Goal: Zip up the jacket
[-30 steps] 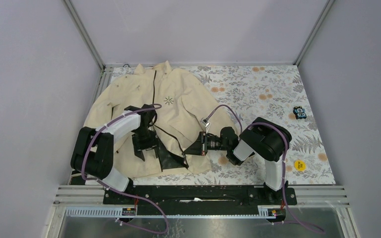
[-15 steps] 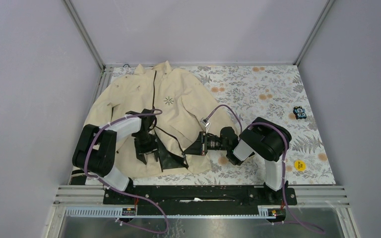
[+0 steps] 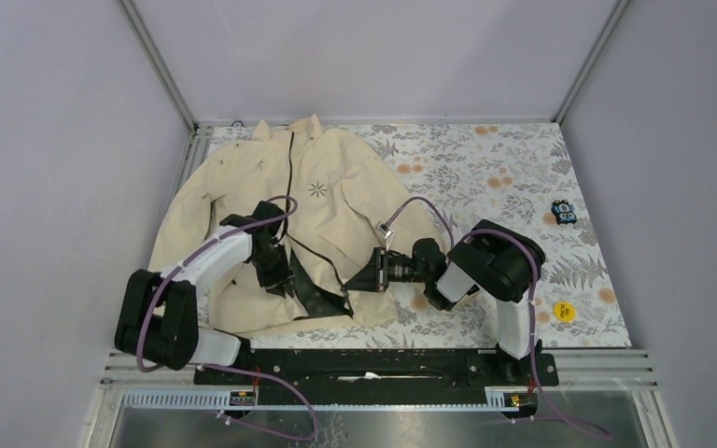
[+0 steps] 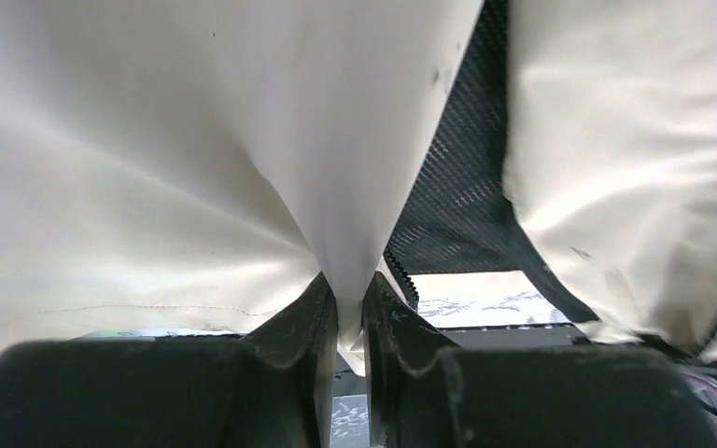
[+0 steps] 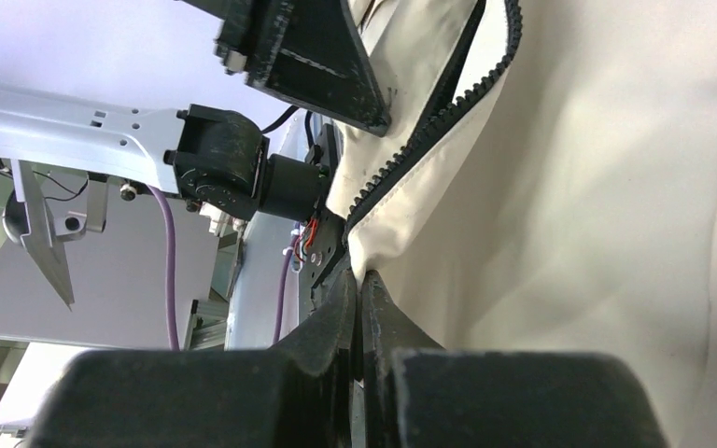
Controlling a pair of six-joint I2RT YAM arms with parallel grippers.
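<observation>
The cream jacket (image 3: 336,201) lies on the left half of the table, collar at the far edge, its dark zipper open at the lower front with black mesh lining (image 3: 316,295) showing. My left gripper (image 3: 278,277) is shut on a fold of the left front panel; in the left wrist view its jaws (image 4: 349,303) pinch cream fabric beside the mesh lining (image 4: 457,201). My right gripper (image 3: 359,278) is shut on the lower edge of the right front panel; in the right wrist view (image 5: 358,294) it pinches the hem just below the zipper teeth (image 5: 429,126).
A small black and blue object (image 3: 564,213) and a yellow disc (image 3: 564,311) lie on the floral tablecloth (image 3: 485,168) at the right. Grey walls close in the table on three sides. A black rail (image 3: 364,364) runs along the near edge.
My left arm has swung its elbow out to the left and lower, and its gripper has closed. The right arm has stayed put.
</observation>
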